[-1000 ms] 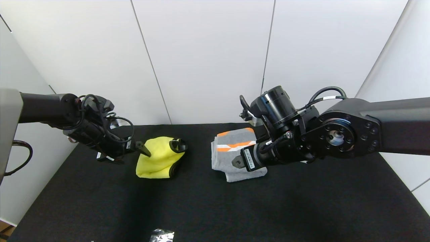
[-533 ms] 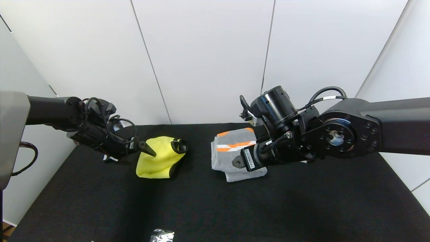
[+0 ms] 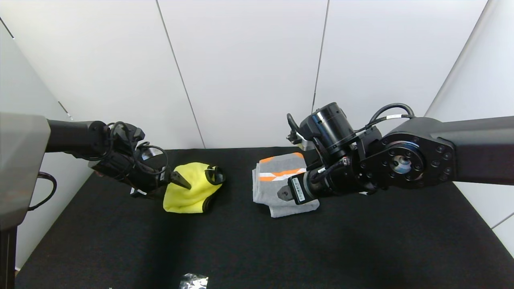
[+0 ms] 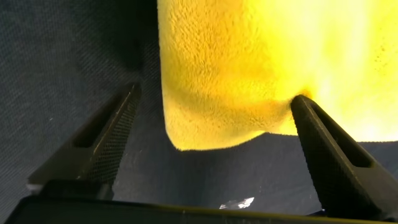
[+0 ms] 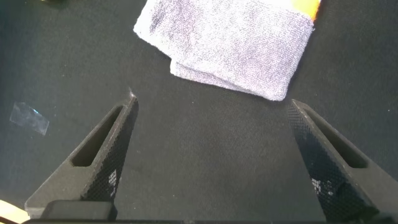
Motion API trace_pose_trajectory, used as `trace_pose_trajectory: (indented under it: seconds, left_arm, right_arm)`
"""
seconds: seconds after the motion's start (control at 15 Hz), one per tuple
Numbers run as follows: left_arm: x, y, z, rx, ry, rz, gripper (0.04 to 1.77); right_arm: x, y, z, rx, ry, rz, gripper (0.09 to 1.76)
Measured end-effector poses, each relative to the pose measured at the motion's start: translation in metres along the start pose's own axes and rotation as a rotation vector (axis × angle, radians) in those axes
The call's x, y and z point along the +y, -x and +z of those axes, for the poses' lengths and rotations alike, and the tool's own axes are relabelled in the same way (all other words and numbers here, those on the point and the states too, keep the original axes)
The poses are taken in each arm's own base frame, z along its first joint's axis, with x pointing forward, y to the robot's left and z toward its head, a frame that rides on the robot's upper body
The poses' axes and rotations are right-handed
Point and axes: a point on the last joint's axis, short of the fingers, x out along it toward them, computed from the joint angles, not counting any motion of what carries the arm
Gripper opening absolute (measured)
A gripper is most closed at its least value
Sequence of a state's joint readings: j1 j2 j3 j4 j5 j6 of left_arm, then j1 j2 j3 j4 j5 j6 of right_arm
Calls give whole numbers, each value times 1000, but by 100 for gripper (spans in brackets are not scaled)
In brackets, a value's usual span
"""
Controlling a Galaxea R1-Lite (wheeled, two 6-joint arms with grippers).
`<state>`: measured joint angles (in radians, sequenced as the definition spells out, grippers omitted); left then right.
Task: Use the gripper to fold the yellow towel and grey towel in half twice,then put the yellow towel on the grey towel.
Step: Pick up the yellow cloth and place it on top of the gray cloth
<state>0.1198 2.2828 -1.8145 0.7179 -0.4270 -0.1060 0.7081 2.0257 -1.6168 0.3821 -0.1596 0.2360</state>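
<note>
Reaching in from the left, the left gripper (image 3: 176, 180) sits low at the left edge of the yellow towel (image 3: 190, 188), its jaws spread wide and holding nothing. In the left wrist view the gripper (image 4: 214, 134) straddles a rounded folded corner of the yellow towel (image 4: 261, 62): one finger (image 4: 109, 134) lies over the bare black surface (image 4: 62, 74) beside the cloth, while the other finger (image 4: 326, 152) has its tip against the towel's edge. The yellow towel lies bunched and folded on the surface (image 3: 257, 249), left of centre, with a loop of dark trim showing at its far right corner. The grey towel (image 3: 279, 180) lies folded to its right, well apart from it, with the orange and white band toward the far end. The right gripper (image 3: 284, 193) hangs over the near part of the grey towel; the right wrist view shows this gripper (image 5: 214, 155) wide open and empty, above bare surface just short of the grey towel's (image 5: 230, 43) folded edge. A small crinkled piece of clear film (image 3: 193, 281) lies at the near edge of the surface.
</note>
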Motion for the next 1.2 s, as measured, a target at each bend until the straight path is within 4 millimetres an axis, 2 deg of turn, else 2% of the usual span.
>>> trace_pose_trajectory:
  seconds: [0.2, 0.33, 0.67, 0.73, 0.8, 1.2]
  left_arm:
    - [2, -5, 2, 3, 2, -1, 169]
    - [2, -8, 3, 7, 1, -6, 130]
    - [4, -8, 3, 7, 3, -5, 75]
    - [4, -8, 3, 7, 3, -4, 36]
    - [3, -7, 3, 4, 0, -5, 13]
    - [1, -2, 4, -8, -6, -6, 13]
  right_arm:
    - [0, 0, 0, -1, 0, 0, 171]
    - [0, 0, 0, 0, -1, 0, 171]
    - [-1, 0, 0, 1, -1, 0, 171]
    - [-1, 0, 0, 0, -1, 0, 171]
    - [-1, 0, 0, 0, -1, 0, 171]
    - [-1, 0, 0, 0, -2, -2, 171]
